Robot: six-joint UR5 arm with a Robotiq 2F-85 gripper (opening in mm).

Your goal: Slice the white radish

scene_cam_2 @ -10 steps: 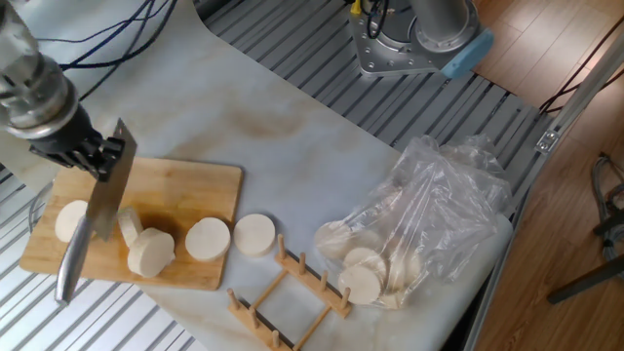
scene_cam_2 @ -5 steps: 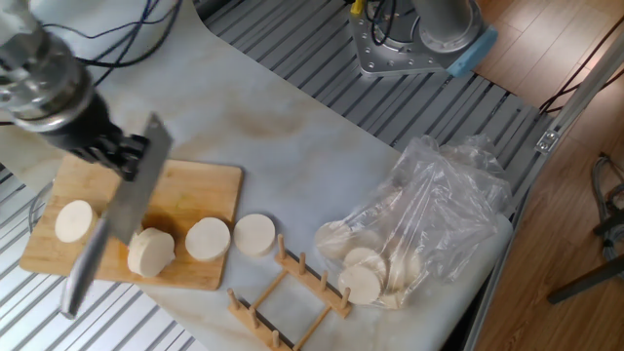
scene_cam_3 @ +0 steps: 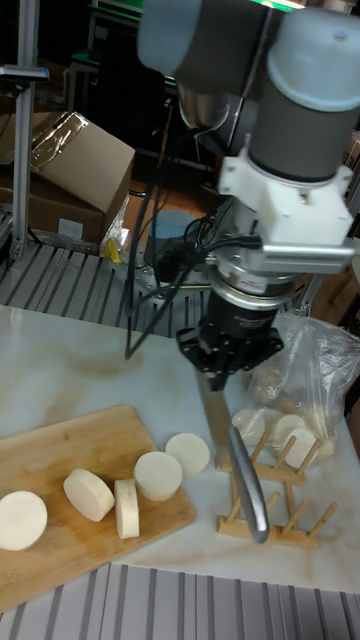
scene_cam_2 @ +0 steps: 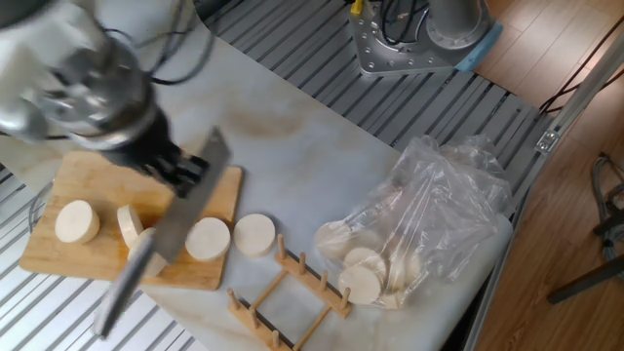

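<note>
- The tool (scene_cam_3: 228, 372) is clamped on a knife (scene_cam_3: 236, 455), whose blade slants down, apparently above the cutting board; motion blur leaves its height unsure.
- The white radish (scene_cam_2: 76, 220) lies as a short stub at the cutting board's (scene_cam_2: 83, 175) left end.
- Two cut slices (scene_cam_3: 102, 496) rest mid-board; another disc (scene_cam_3: 158, 475) sits at the board's right edge, and one (scene_cam_3: 188, 453) is just off it on the table (scene_cam_2: 292, 146).
- A plastic bag (scene_cam_2: 429, 219) of pale slices fills the table's right edge.
</note>
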